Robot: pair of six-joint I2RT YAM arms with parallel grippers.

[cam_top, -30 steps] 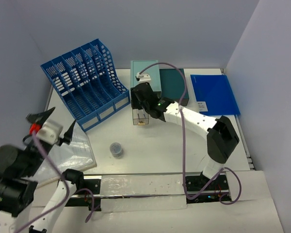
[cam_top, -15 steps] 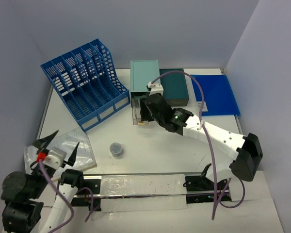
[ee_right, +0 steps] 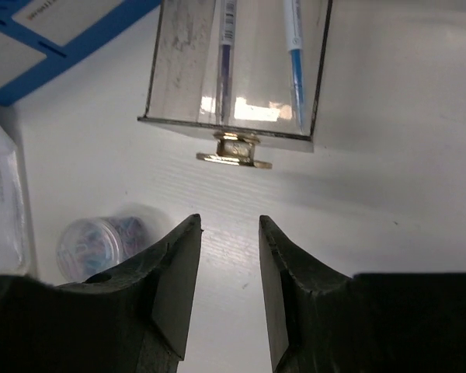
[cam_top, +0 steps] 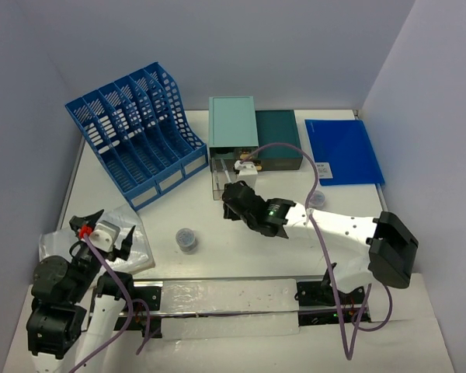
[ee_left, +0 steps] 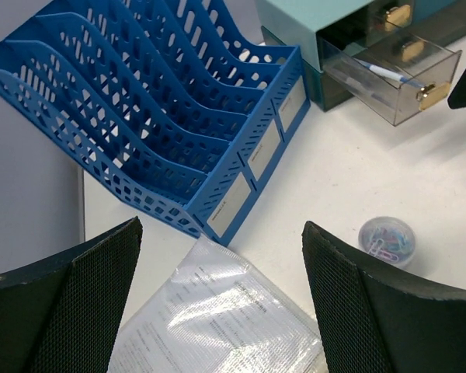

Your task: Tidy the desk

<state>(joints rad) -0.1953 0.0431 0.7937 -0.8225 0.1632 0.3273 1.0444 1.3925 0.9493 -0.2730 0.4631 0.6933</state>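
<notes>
The white desk (cam_top: 241,252) holds a plastic sleeve of papers (cam_top: 140,247) at the near left and a small clear tub of coloured paper clips (cam_top: 187,238). My left gripper (cam_top: 101,231) hovers over the sleeve (ee_left: 225,318), open wide and empty (ee_left: 221,225). My right gripper (cam_top: 231,203) is just in front of a clear drawer (cam_top: 224,180) pulled out of the light teal drawer box (cam_top: 233,124). In the right wrist view the drawer (ee_right: 233,70) holds two pens, its gold handle (ee_right: 234,150) lies a little beyond my fingertips, and the gripper (ee_right: 229,221) is narrowly open and empty.
A blue slotted file rack (cam_top: 136,136) stands at the back left. A dark teal box (cam_top: 278,140) sits beside the light one. A blue folder (cam_top: 343,149) lies at the back right. Another small clear tub (cam_top: 317,200) sits by my right arm.
My right gripper has drawn back from the drawer towards the near edge, leaving it open. My left arm has come down over the plastic sleeve.
</notes>
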